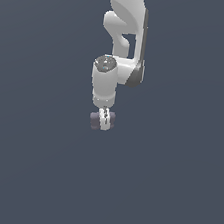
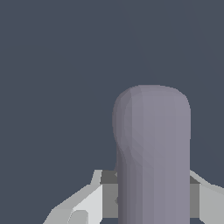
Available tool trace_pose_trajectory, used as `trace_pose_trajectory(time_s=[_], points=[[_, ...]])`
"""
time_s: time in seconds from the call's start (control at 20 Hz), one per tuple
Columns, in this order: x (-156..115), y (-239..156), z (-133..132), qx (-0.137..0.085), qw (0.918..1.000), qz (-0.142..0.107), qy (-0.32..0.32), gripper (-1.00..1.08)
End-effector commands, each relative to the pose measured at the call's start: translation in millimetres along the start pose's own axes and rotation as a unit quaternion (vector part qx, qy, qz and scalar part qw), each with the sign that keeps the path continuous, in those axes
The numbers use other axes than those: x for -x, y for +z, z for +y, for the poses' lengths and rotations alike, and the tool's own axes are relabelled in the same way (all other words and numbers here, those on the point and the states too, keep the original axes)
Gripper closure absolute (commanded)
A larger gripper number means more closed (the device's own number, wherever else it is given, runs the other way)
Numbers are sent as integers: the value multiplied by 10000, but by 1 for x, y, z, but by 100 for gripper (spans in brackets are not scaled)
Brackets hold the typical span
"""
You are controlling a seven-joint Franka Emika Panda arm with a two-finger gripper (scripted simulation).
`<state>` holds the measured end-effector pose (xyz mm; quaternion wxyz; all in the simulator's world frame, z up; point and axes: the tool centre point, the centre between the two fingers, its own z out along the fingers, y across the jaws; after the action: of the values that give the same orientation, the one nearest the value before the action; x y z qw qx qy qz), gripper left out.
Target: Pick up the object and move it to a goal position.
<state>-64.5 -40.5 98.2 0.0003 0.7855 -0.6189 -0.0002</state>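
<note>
The object is a small dull grey-purple block with rounded ends. It sits crosswise between my gripper's white fingers at the lower end of the white arm, and sticks out on both sides. My gripper is shut on it. In the wrist view the block fills the middle, rising between the two pale fingers, with my gripper closed around its lower part. No goal marker shows in either view.
The white arm hangs down from the top of the exterior view. Around it is only a plain dark blue-grey background.
</note>
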Motion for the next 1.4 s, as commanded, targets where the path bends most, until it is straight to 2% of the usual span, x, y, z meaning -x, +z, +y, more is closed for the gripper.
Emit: trace_pose_trajectory(time_s=[0.0,0.3,0.95,1.35], points=[[7,-4,0,-5,10000,0,-5,108],[39,-22,2,-5,10000,0,-5,108],[141,-82,6,-4,10000,10,-5,108],[171,-99,5,-4,10000,7,-5,108]])
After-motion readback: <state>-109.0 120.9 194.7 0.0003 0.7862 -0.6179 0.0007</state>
